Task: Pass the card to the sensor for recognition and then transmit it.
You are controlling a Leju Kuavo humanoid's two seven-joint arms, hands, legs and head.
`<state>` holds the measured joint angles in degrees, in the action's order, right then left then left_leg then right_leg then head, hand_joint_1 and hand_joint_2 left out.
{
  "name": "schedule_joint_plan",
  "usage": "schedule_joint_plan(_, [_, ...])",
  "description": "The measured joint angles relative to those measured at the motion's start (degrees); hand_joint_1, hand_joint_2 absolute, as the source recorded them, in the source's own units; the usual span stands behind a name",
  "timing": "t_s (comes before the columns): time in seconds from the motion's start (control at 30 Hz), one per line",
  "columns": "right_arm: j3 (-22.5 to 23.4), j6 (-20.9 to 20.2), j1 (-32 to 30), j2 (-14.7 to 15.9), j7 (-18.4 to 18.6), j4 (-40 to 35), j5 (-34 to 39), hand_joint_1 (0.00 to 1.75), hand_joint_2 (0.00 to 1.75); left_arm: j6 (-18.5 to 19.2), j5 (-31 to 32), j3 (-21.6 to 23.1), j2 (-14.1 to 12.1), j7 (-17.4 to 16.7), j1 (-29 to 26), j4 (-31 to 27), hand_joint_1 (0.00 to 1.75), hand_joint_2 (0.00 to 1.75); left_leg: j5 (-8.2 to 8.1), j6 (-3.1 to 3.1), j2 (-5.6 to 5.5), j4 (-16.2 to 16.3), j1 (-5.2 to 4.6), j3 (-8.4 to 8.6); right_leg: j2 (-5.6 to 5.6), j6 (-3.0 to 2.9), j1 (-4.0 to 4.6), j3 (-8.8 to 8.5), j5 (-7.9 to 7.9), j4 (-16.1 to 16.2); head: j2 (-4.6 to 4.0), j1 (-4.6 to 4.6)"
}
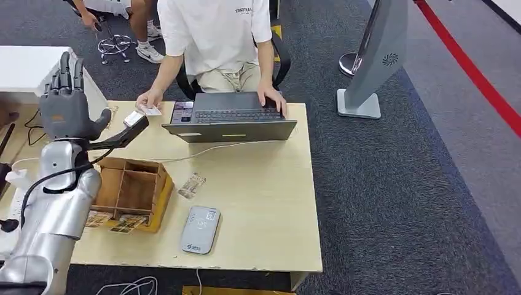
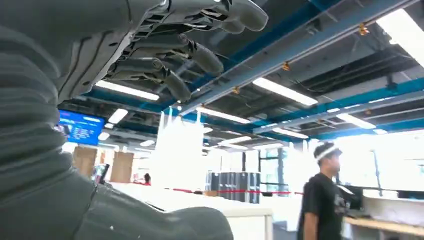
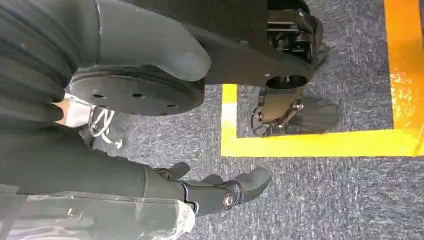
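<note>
Left hand (image 1: 66, 104) raised above the table (image 1: 270, 203), fingers spread and empty; right hand (image 3: 220, 192) hanging loosely open near the floor. Card (image 1: 148, 110) under the seated person's hand (image 1: 149, 98) beside the laptop (image 1: 230, 117). Handover apparently complete, sensor (image 1: 200, 230) idle.

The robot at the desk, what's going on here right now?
The robot's left hand is raised above the table with fingers spread and nothing in it. Across the table, a seated person holds a card beside an open laptop. A grey card sensor lies near the table's front edge, next to a cardboard box with dividers. The right hand hangs down toward the carpet.
</note>
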<state>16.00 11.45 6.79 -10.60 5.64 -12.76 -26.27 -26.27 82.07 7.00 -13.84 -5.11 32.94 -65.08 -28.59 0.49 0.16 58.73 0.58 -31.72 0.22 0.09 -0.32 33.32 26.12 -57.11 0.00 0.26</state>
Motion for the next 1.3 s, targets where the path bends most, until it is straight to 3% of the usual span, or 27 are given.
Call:
schedule_joint_plan(0.13, [1.02,0.48,-1.00,0.04,-1.46,0.02,1.11,0.00,1.75,2.57,-0.65,3.23,-0.66,-0.05,-8.46,-14.54,0.00,1.75,-0.05,0.04,0.01,0.00,0.00,-0.04,0.01,0.01,0.00,0.02,0.03,0.02,0.00,0.04])
schedule_joint_plan(0.23, [1.84,0.92,-1.97,0.13,-2.71,0.07,1.68,0.00,1.75,2.40,-0.39,6.90,-3.07,-0.16,-15.39,-24.93,0.00,1.75,-0.12,0.02,0.03,-0.02,0.00,-0.08,0.02,0.00,0.00,0.07,0.06,0.04,0.00,0.02])
schedule_joint_plan(0.4, [3.28,1.16,-3.37,0.31,-4.09,0.15,2.60,0.00,1.75,-1.12,1.07,11.48,-8.51,-1.25,-27.08,-37.24,0.00,1.75,-0.16,-0.01,0.07,-0.08,0.00,-0.09,0.03,-0.02,0.00,0.11,0.12,0.05,0.00,0.00])
schedule_joint_plan(0.5, [4.26,1.07,-3.85,0.35,-4.44,0.20,2.84,0.00,1.75,-5.83,2.69,12.82,-11.02,-1.45,-35.52,-41.86,0.00,1.75,-0.18,-0.04,0.11,-0.09,0.01,-0.05,0.06,-0.07,0.00,0.12,0.17,0.05,0.00,-0.02])
schedule_joint_plan(0.63, [5.05,1.09,-3.98,0.39,-4.44,0.22,2.88,0.00,1.75,-8.13,1.60,14.60,-13.01,-4.00,-44.19,-44.44,0.00,1.75,-0.18,-0.05,0.10,-0.09,0.01,-0.07,0.03,-0.13,0.00,0.11,0.23,0.05,0.00,0.00])
schedule_joint_plan(0.83, [5.97,1.16,-4.09,0.42,-4.37,0.24,2.49,0.00,1.75,-9.53,0.42,16.61,-15.83,-10.12,-51.72,-45.45,0.00,1.75,-0.22,-0.11,0.07,-0.10,0.02,-0.05,0.01,-0.16,0.01,0.09,0.24,0.04,0.00,-0.04])
schedule_joint_plan(1.0, [6.05,1.16,-4.13,0.42,-4.09,0.28,2.05,0.00,1.75,-9.97,-0.65,16.76,-16.92,-13.12,-54.90,-45.41,0.00,1.75,-0.21,-0.11,0.03,-0.10,0.03,-0.06,-0.04,-0.17,0.02,0.06,0.24,0.04,0.00,-0.02])
schedule_joint_plan(1.17, [6.08,1.16,-4.14,0.42,-4.26,0.28,1.59,0.00,1.75,-12.66,2.43,16.72,-17.05,-15.89,-56.15,-43.95,0.00,1.75,-0.21,-0.11,0.01,-0.10,0.04,-0.06,-0.08,-0.17,0.02,0.05,0.24,0.04,0.00,-0.02])
schedule_joint_plan(1.3, [6.10,1.07,-4.12,0.42,-4.28,0.28,1.38,0.00,1.75,-12.99,1.90,16.04,-16.81,-16.35,-56.20,-41.82,0.00,1.75,-0.21,-0.11,0.00,-0.10,0.04,-0.07,-0.09,-0.17,0.03,0.04,0.24,0.04,0.00,-0.02])
